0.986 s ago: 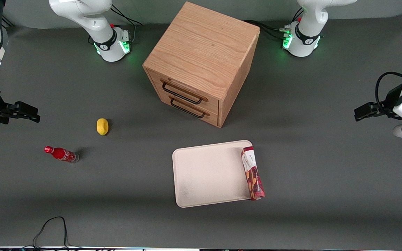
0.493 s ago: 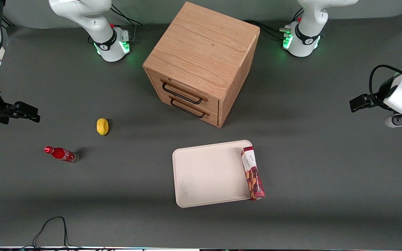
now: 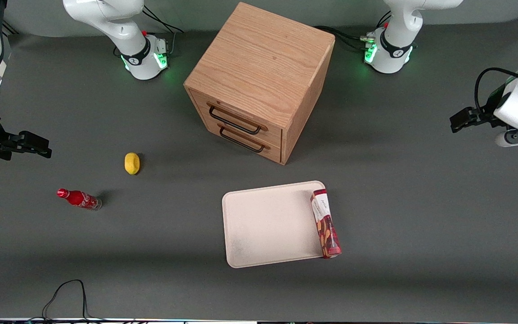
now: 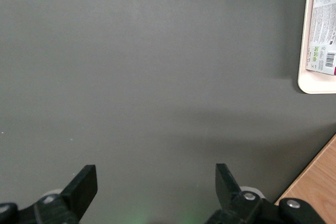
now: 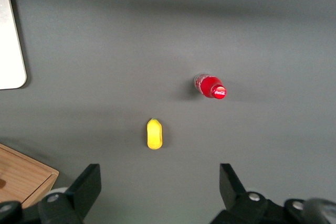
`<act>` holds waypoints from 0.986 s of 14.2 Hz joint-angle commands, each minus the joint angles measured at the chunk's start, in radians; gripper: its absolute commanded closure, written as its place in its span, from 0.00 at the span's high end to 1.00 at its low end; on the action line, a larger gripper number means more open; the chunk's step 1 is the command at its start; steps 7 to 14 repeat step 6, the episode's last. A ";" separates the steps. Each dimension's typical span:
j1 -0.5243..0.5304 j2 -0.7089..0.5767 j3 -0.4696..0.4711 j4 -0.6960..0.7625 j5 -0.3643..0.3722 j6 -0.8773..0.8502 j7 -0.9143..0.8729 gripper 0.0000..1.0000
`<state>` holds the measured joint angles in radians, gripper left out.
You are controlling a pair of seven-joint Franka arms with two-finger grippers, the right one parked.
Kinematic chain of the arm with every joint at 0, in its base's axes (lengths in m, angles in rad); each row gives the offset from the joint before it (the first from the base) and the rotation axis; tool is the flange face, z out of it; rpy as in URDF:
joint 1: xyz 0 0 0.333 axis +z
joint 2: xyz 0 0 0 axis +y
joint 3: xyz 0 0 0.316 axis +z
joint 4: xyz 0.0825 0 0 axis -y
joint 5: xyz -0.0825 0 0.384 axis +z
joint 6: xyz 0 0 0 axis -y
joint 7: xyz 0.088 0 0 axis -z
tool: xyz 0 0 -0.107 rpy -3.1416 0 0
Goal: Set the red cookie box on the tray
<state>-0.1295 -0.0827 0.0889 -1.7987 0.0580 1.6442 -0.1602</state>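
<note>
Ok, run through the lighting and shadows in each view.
Front view: even overhead light, soft shadows beside the wooden drawer cabinet and the red cookie box lying on the tray's edge. Left wrist view: the open claw hangs over bare table crossed by a broad soft shadow. Right wrist view: soft shadow bands, no glare.

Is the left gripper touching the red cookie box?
Apart. The front view shows the gripper, fingers open, off toward the working arm's end of the table, with bare tabletop between it and the red cookie box on the tray edge.
</note>
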 commanded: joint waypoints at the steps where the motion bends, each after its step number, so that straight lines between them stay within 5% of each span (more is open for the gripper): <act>1: 0.002 -0.008 -0.001 0.018 0.003 -0.026 -0.015 1.00; 5: 0.074 -0.005 -0.092 0.038 0.003 -0.038 -0.019 1.00; 14: 0.073 -0.005 -0.090 0.042 0.005 -0.053 -0.019 1.00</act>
